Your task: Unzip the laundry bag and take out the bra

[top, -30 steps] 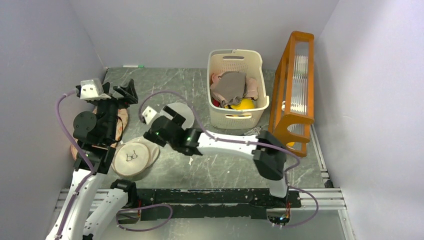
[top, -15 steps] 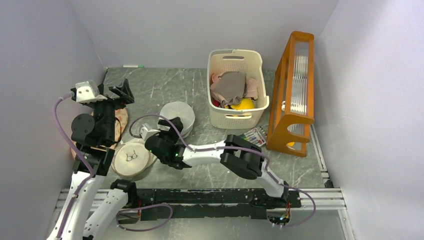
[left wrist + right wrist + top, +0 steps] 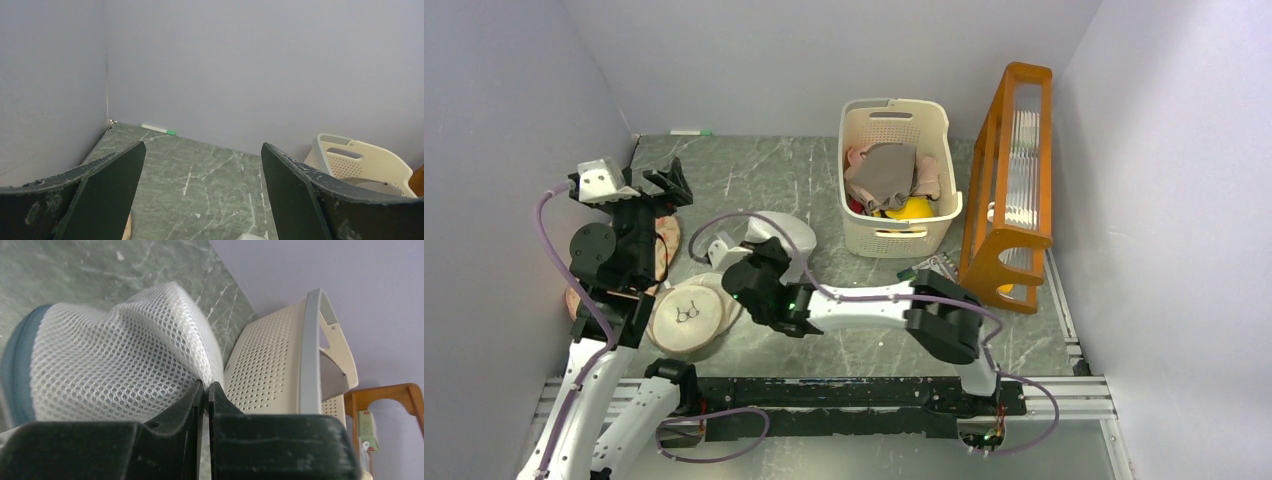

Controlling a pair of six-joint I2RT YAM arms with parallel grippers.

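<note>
The right gripper (image 3: 206, 388) pinches the white mesh of the laundry bag (image 3: 125, 365), jaws pressed together on it; the bag lies on the green marble table (image 3: 844, 345) beside the cream basket (image 3: 894, 108); the left gripper (image 3: 203, 146) hangs raised, jaws spread wide.

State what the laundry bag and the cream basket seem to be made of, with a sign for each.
The laundry bag: soft white mesh, likely synthetic; open honeycomb holes show. The basket: probably moulded plastic, matte cream; rigid walls with neat perforations.
</note>
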